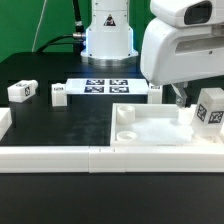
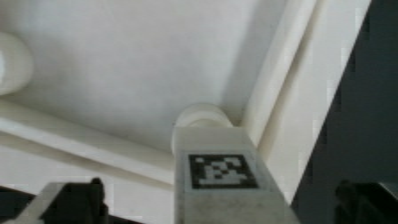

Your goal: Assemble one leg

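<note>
Black table (image 1: 60,125), green backdrop (image 1: 25,25), end effector (image 2: 214,202) wide around leg (image 2: 219,168), white tray (image 1: 160,130) beneath

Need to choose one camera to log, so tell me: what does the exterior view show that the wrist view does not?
Only the exterior view: the marker board, two loose legs lying on the black table toward that view's left, and the white rail in front. Only the wrist view: the pincer open, its dark fingertips apart on either side of the leg. Both: the tagged leg, apparently the same one, and the white tray.
</note>
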Robot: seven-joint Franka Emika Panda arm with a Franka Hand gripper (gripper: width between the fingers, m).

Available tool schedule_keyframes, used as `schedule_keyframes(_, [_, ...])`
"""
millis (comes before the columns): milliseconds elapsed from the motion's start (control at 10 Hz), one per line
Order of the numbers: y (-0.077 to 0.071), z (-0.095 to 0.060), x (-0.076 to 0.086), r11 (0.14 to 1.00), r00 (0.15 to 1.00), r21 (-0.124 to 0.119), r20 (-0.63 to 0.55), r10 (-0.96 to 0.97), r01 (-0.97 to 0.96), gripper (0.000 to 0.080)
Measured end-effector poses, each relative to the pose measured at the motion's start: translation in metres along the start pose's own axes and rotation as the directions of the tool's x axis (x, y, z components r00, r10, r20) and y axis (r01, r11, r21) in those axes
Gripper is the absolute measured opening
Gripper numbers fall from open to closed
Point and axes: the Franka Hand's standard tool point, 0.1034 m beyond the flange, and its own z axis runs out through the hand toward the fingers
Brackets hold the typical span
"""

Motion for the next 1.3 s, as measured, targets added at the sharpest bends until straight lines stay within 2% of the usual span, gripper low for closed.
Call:
schedule_keyframes(200, [-0.0003, 0.0011, 0.0006, 1.000, 1.000, -0.001, -0.006, 0.001, -0.001, 0.0649])
schedule_keyframes(300, [0.0002, 0.0011, 0.0006, 1.000, 1.000, -0.001, -0.006, 0.002, -0.002, 0.0554])
schedule_keyframes(400, [0.0003, 0.0011, 0.0005, 1.000, 1.000, -0.001, -0.006, 0.002, -0.002, 0.0374])
schedule_keyframes(500, [0.0004, 0.0011, 0.0005, 1.000, 1.000, -0.001, -0.006, 0.002, -0.002, 0.0374])
schedule_keyframes(600, [0.0004, 0.0011, 0.0005, 1.000, 1.000, -0.001, -0.006, 0.012, -0.012, 0.0291])
schedule_keyframes(900, [0.0004, 0.0011, 0.0005, 1.000, 1.000, -0.001, -0.006, 0.029, -0.029, 0.0291])
schedule_keyframes(1100, [-0.0011, 0.0021, 0.0000, 0.953, 0.952, 0.016, -0.037, 0.303, -0.302, 0.0291])
schedule_keyframes(1300, [-0.0051, 0.0027, -0.0006, 0.848, 0.846, 0.034, -0.059, 0.530, -0.529, 0.0292])
